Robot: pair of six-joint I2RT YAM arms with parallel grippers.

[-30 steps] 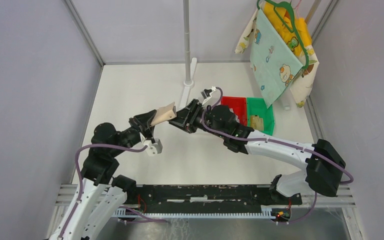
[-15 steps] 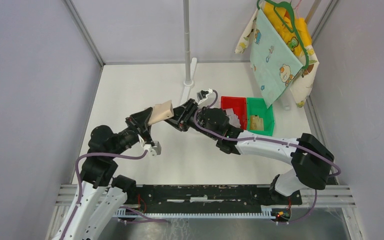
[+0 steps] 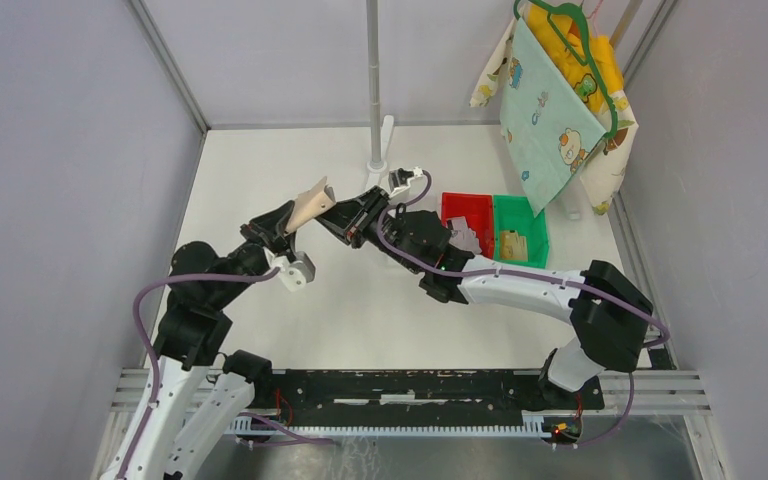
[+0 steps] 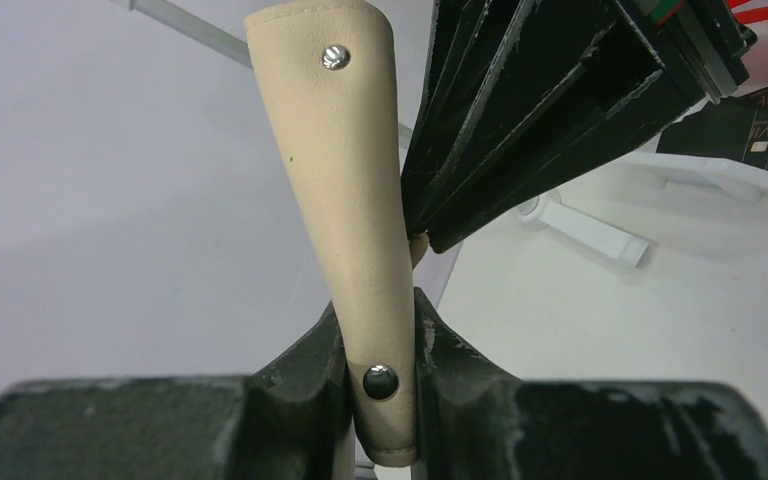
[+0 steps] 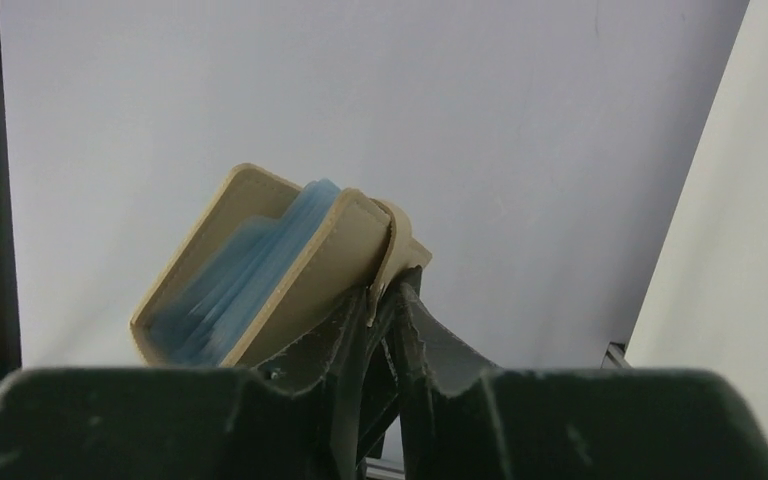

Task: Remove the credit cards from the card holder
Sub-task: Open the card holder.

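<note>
The tan card holder (image 3: 312,206) hangs in the air over the table, held between both grippers. My left gripper (image 3: 293,224) is shut on its lower snap end (image 4: 380,380). The holder (image 4: 355,190) rises upright between the fingers. My right gripper (image 3: 340,219) is shut on a thin tan flap (image 5: 392,240) of the holder (image 5: 315,262). Its pale blue inner pocket (image 5: 230,290) faces the right wrist camera, blurred. I see no card in it. A silver-grey card (image 3: 465,240) and a gold card (image 3: 513,243) lie in the bins. Black cards (image 4: 750,125) lie behind the right gripper (image 4: 520,110).
A red bin (image 3: 470,210) and a green bin (image 3: 525,225) stand side by side at the right. A white pole on a foot (image 3: 374,150) stands at the back middle. Cloth on a green hanger (image 3: 560,90) hangs at the back right. Grey walls close in both sides.
Both grippers have moved away from the bases and to the left with the holder between them. The holder has tipped more upright and its flap is spread.
</note>
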